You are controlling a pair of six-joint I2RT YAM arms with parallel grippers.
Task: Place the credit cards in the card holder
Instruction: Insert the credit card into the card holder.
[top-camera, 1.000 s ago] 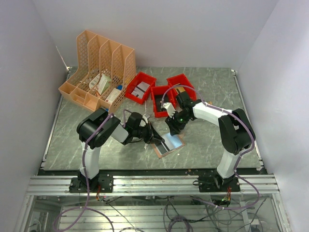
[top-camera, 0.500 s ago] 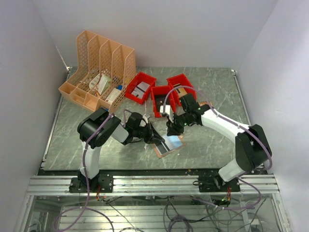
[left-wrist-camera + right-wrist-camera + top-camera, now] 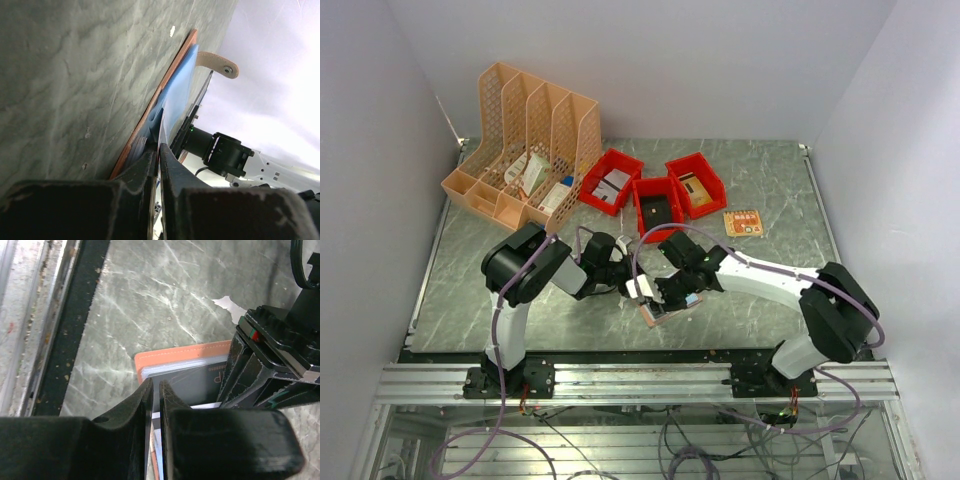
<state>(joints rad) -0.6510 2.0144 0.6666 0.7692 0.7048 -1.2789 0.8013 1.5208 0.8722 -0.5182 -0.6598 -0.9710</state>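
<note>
Near the table's [image 3: 470,290] front edge, the salmon card holder [image 3: 170,354] lies open; left gripper [image 3: 159,152] pinches its clear sleeve, right gripper [image 3: 155,388] nearly closed above it, contents unclear

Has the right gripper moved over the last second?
Yes. The right gripper has left the spot in front of the middle red bin and come toward the near edge of the table. It now sits over the card holder, beside the left gripper.
</note>
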